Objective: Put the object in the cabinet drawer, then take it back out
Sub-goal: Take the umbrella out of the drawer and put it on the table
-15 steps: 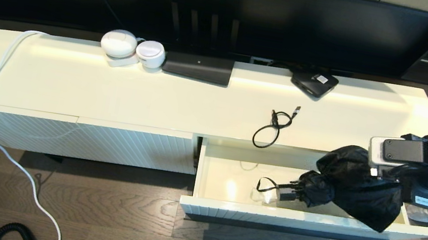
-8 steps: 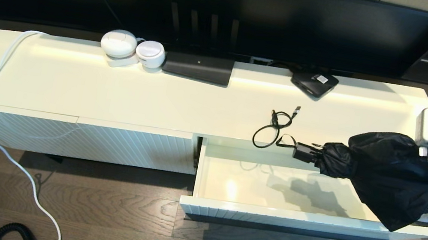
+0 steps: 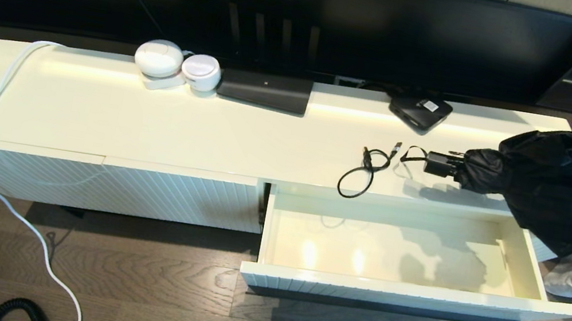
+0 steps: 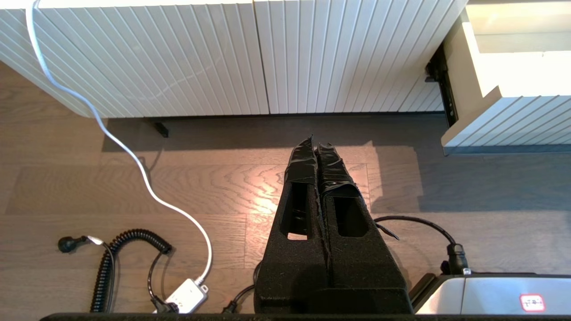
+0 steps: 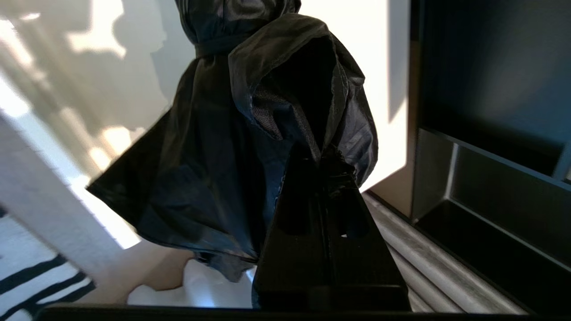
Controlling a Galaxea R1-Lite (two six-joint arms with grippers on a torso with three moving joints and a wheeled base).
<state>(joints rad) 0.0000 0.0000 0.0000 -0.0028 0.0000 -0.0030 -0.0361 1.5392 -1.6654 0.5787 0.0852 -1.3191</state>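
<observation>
Black umbrella (image 3: 544, 180): we see it held level above the cabinet surface (image 3: 210, 124), clear of the cabinet drawer (image 3: 392, 291).
Right gripper (image 5: 328, 167): jaws clamped on its fabric.
Drawer: pulled out.
Left gripper (image 4: 317, 147): parked over the floor, jaws together.

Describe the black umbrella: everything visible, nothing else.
The umbrella is a folded compact one with loose, crumpled black fabric that looks like thin, slightly shiny nylon, cinched by a strap near the handle end. A short black handle with a thin wrist loop sticks out toward the robot's left. It is carried roughly level in the air above the cabinet top's right end, clear of the open drawer, casting a shadow on both. The right gripper is shut on its fabric; nothing else touches it.
</observation>
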